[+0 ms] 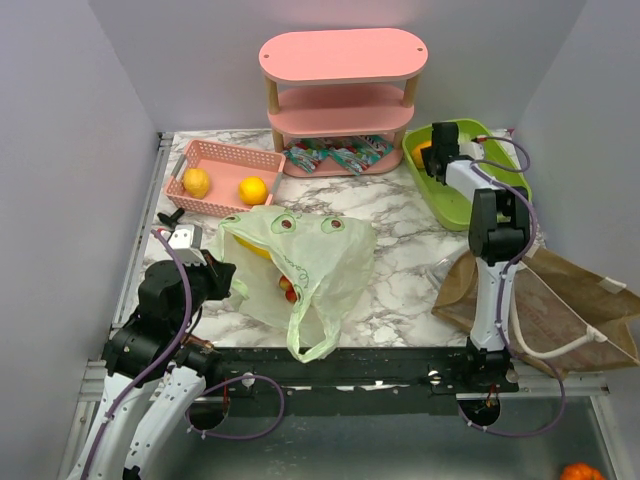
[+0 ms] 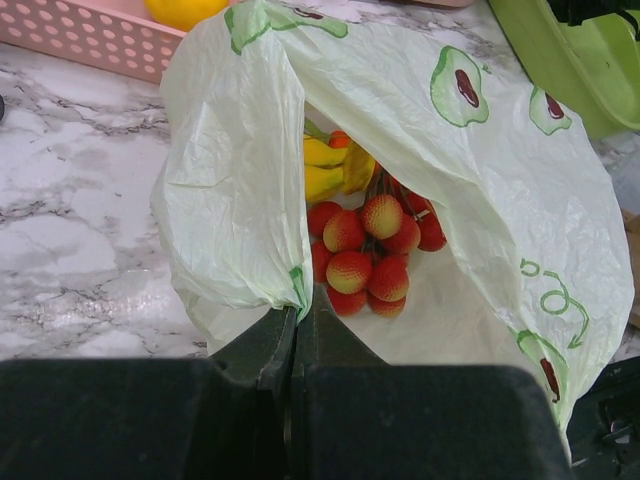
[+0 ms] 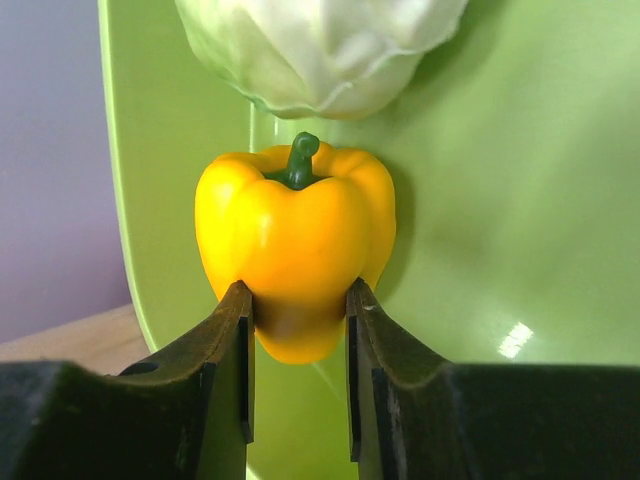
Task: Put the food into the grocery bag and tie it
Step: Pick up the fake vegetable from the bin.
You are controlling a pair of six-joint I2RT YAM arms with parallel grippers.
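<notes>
The right tool (image 3: 298, 300) is clamped on the lower half of the orange-yellow bell pepper (image 3: 295, 225), stem pointing away, inside the lime-green plastic tray (image 3: 480, 200). In the top view, the translucent avocado-printed grocery bag (image 1: 320, 255) lies lower left of it, its rim pinched by the left tool (image 2: 298, 325).

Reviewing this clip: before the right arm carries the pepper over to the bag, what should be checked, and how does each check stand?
1. Right claw on bell pepper: ok, gripped on both sides.
2. Left claw pinching grocery bag rim: ok, mouth held open.
3. Room in the bag: ok, bananas and red fruits sit deep inside.
4. Pepper free of leafy head: cannot tell, it sits close beyond the stem.
5. Pepper lifted off green tray: cannot tell.
</notes>
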